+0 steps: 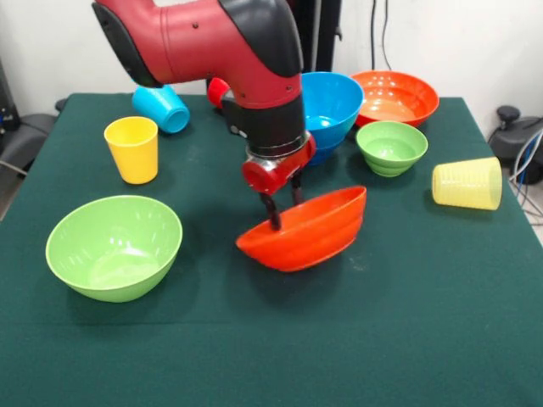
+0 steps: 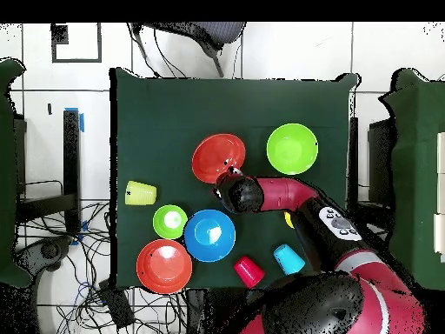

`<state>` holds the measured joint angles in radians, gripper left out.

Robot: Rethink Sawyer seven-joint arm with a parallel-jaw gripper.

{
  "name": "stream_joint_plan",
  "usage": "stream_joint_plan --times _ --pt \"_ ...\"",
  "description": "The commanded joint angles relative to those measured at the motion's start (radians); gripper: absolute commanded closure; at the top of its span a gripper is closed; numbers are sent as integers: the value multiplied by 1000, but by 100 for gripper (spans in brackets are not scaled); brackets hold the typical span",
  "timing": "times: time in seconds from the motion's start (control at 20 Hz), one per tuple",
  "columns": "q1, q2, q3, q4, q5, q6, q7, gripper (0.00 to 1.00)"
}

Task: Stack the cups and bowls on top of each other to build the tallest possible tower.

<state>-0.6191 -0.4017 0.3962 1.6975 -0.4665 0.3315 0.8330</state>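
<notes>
My gripper (image 1: 284, 210) is shut on the rim of an orange-red bowl (image 1: 310, 231) and holds it tilted at mid-table; it also shows in the overhead view (image 2: 217, 157), with the gripper (image 2: 229, 175) at its rim. Whether the bowl's low side touches the cloth, I cannot tell. A big green bowl (image 1: 114, 246) stands upright at the front left. The big blue bowl (image 1: 333, 106), the second orange-red bowl (image 1: 395, 96) and the small green bowl (image 1: 391, 147) stand apart behind. The small dark blue bowl shows under the big blue one. No other pile of bowls shows.
An opaque yellow cup (image 1: 132, 148) stands upright at the left. A light blue cup (image 1: 161, 108) lies on its side behind it. A red cup (image 1: 217, 89) is partly hidden by the arm. A ribbed pale yellow cup (image 1: 467, 182) lies on its side at the right.
</notes>
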Motion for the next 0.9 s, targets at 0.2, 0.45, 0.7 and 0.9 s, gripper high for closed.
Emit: stream_joint_plan --times 0.2,0.45,0.7,0.9 --pt "6 -10 -66 -70 -56 -152 169 0" --pt "-22 -25 -22 -62 -28 -166 148 0" --pt "-22 -20 0 -60 -6 -165 151 0" --pt "-21 -5 0 -60 -5 -165 153 0"
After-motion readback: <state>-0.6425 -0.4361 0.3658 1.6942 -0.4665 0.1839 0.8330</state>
